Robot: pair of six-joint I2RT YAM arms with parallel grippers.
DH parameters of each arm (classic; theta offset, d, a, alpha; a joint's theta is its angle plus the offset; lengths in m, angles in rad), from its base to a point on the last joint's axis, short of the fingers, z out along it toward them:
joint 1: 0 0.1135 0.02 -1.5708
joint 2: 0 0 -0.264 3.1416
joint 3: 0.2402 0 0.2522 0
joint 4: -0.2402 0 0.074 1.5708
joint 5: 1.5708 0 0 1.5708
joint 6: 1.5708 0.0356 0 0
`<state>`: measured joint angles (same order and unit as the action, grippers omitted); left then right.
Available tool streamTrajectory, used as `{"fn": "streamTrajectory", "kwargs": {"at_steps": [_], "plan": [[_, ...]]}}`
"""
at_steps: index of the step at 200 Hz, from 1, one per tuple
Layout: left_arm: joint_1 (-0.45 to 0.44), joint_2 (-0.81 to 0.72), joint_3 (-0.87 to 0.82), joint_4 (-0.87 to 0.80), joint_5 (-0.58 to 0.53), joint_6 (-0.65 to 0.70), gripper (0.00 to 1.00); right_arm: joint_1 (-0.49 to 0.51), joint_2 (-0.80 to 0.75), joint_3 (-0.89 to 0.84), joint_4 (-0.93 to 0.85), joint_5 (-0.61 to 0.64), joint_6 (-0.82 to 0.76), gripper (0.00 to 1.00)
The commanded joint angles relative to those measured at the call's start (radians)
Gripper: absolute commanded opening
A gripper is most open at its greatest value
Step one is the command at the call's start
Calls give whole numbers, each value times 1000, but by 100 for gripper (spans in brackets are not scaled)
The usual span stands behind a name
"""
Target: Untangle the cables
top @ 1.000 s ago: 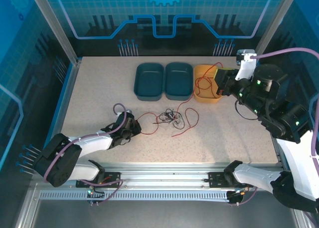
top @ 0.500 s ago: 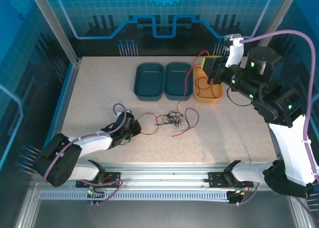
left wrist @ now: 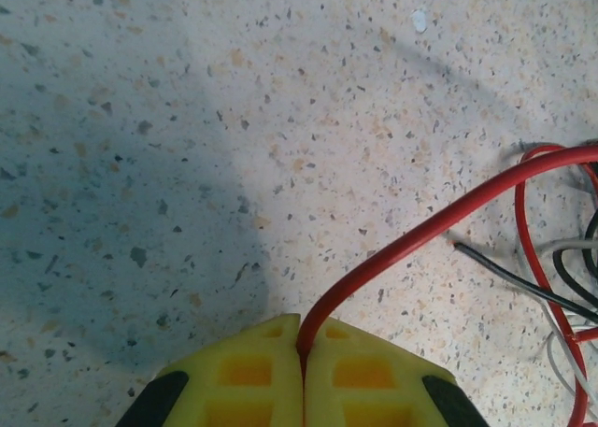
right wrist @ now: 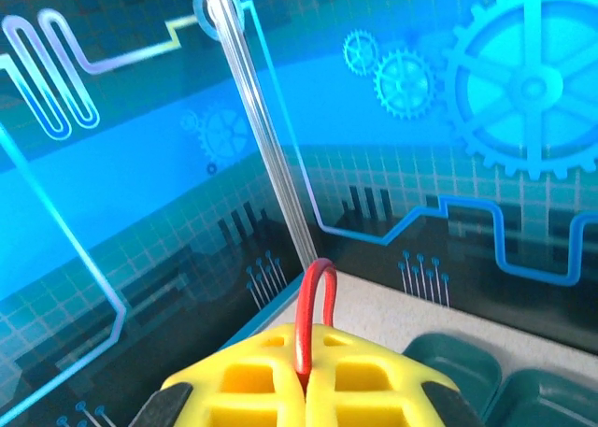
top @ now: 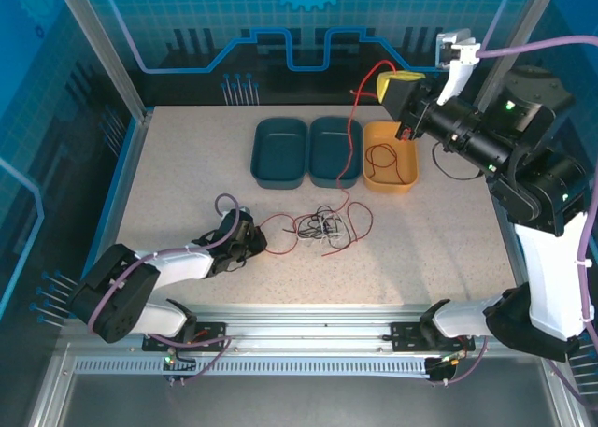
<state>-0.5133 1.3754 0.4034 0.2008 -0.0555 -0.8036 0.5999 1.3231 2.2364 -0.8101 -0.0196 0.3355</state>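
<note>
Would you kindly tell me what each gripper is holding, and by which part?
Both hold the red cable: the left gripper pinches it down at the table, the right gripper pinches a raised stretch, a small loop poking out past it.

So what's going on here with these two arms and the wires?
The two arms are working the red cable out of a tangle. The left fingers are shut on it low at the table. The right fingers are shut on another stretch of it, raised high near the orange bin. The black and white cables lie knotted with it mid-table.
</note>
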Motion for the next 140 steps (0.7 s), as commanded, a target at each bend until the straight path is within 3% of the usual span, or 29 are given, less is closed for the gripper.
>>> {"fn": "streamTrajectory", "kwargs": {"at_steps": [1,43,90,140], "plan": [[4,8,28,23,21,11,5,-11,20,57,71,12,-63,0],[5,7,26,27,25,6,6,-15,68,130,126,98,-129,0],[4,-6,19,26,19,3,7,-26,127,164,105,314,-221,0],[5,-28,18,15,19,3,7,-126,162,123,82,401,-224,0]]}}
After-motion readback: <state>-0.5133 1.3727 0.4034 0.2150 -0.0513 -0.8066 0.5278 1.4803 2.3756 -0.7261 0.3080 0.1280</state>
